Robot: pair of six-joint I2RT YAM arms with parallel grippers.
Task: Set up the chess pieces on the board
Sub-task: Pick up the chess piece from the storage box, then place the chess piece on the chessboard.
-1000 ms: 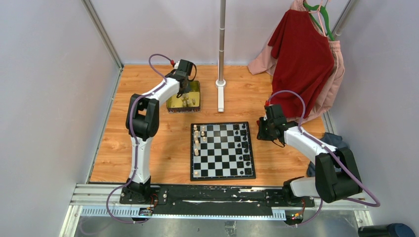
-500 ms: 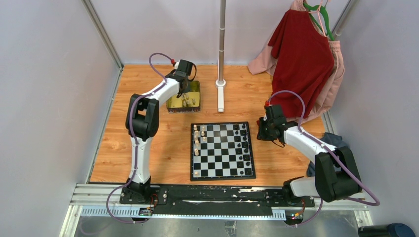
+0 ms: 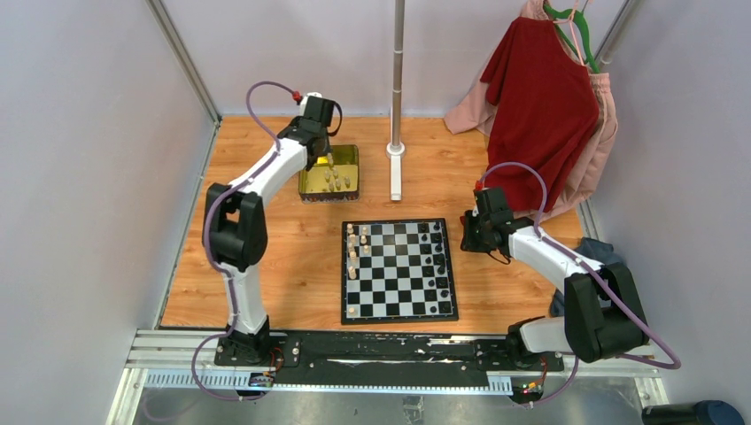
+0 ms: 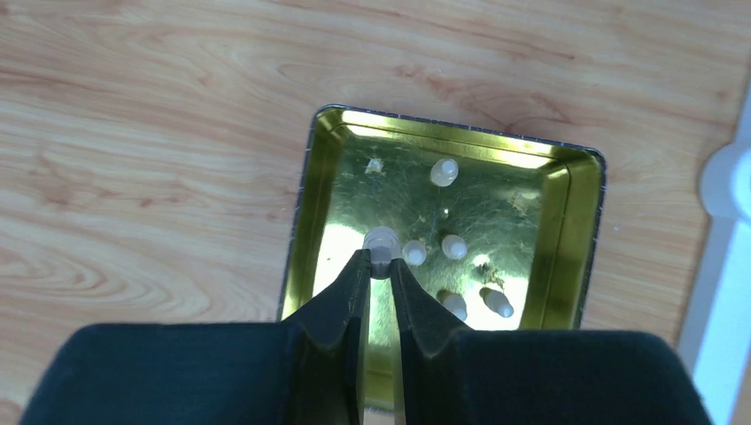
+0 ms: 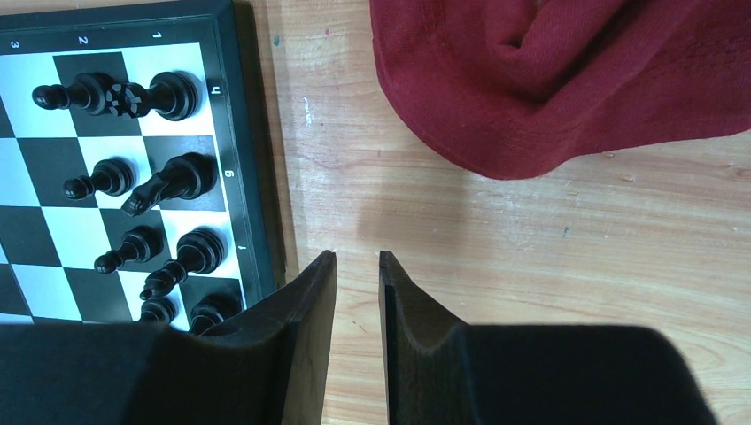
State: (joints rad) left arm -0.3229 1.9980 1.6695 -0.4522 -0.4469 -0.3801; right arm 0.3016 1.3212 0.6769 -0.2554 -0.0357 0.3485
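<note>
The board (image 3: 403, 285) lies mid-table, with cream chess pieces (image 3: 352, 252) along its left columns and black ones (image 3: 438, 257) along its right. My left gripper (image 4: 381, 262) hangs above the gold tin (image 4: 303, 221) and is shut on a pale chess piece (image 4: 382, 241) at its fingertips. Several more pale pieces (image 4: 454, 246) stand in the tin. From the top view the left gripper (image 3: 324, 158) is over the tin (image 3: 305, 189). My right gripper (image 5: 357, 257) is open and empty over bare wood just right of the board's edge (image 5: 241, 133), beside the black pieces (image 5: 164, 186).
A metal pole on a white base (image 3: 396, 159) stands right of the tin. A red shirt (image 3: 540, 106) hangs at the back right, and its hem (image 5: 567, 80) lies on the table ahead of the right gripper. Frame walls close in both sides.
The left arm has risen and drawn back toward the far left, lifting a pale piece from the tin and uncovering those left in it. The right arm has stayed still.
</note>
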